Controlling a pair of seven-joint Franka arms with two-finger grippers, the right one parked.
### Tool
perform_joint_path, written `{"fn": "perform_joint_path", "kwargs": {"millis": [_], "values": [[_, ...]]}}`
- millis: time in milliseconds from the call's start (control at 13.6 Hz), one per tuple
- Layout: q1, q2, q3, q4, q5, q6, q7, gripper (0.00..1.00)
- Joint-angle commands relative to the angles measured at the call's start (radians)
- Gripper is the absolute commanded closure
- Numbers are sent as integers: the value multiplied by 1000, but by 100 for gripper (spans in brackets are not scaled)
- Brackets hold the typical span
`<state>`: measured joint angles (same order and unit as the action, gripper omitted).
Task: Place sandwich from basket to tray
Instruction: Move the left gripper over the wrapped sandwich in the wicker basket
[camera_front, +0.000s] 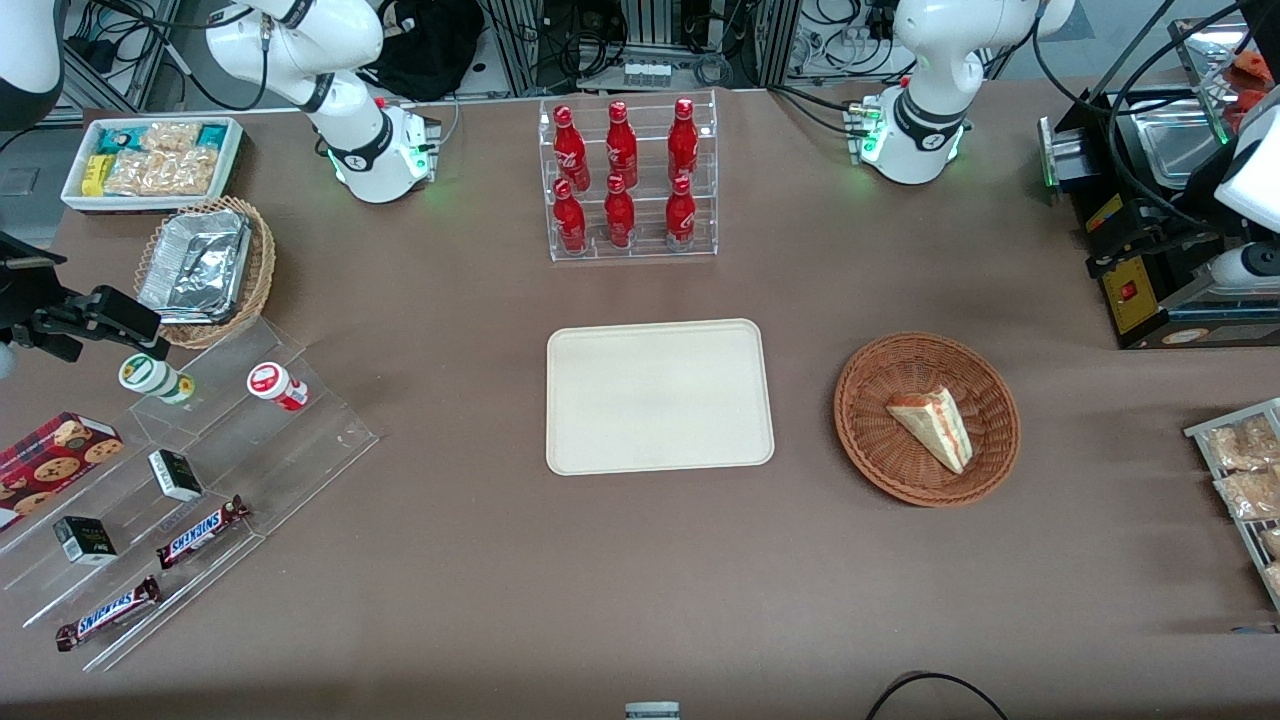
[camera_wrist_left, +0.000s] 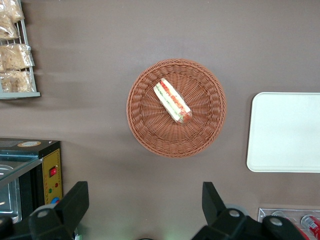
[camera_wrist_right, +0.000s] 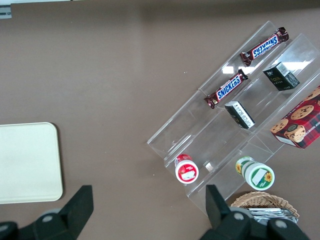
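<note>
The sandwich (camera_front: 932, 425), a white bread wedge with red and green filling, lies on its side in the round reddish-brown basket (camera_front: 870, 400). Beside the basket, toward the parked arm's end, rests the bare cream tray (camera_front: 660, 395). From well above the table, the left wrist view looks down on the sandwich (camera_wrist_left: 172, 101), the basket (camera_wrist_left: 145, 125) and the tray's edge (camera_wrist_left: 285, 132). My gripper (camera_wrist_left: 145, 200) is open and holds nothing. It hangs over bare table, farther from the front camera than the basket, and touches nothing.
A clear rack of red bottles (camera_front: 630, 180) stands farther back than the tray. A black machine (camera_front: 1150, 260) and a rack of snack packets (camera_front: 1240, 470) sit toward the working arm's end. Acrylic shelves with candy bars (camera_front: 200, 530), a tan foil basket (camera_front: 205, 270) and a white snack bin (camera_front: 150, 160) lie toward the parked arm's end.
</note>
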<state>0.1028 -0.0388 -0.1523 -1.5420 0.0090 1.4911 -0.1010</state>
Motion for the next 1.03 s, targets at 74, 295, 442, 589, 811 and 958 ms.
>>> {"fn": "perform_joint_path", "kwargs": {"millis": [74, 295, 442, 589, 811, 958], "values": [[-12, 0, 2, -4, 16, -12, 9, 0], [-12, 83, 2, -20, 17, 18, 1, 0], [-14, 131, 2, -73, 20, 75, -3, 0], [-15, 117, 0, -233, 20, 261, -55, 0], [-17, 100, -7, -444, 17, 539, -242, 0], [-18, 105, -27, -562, 17, 715, -444, 0]]}}
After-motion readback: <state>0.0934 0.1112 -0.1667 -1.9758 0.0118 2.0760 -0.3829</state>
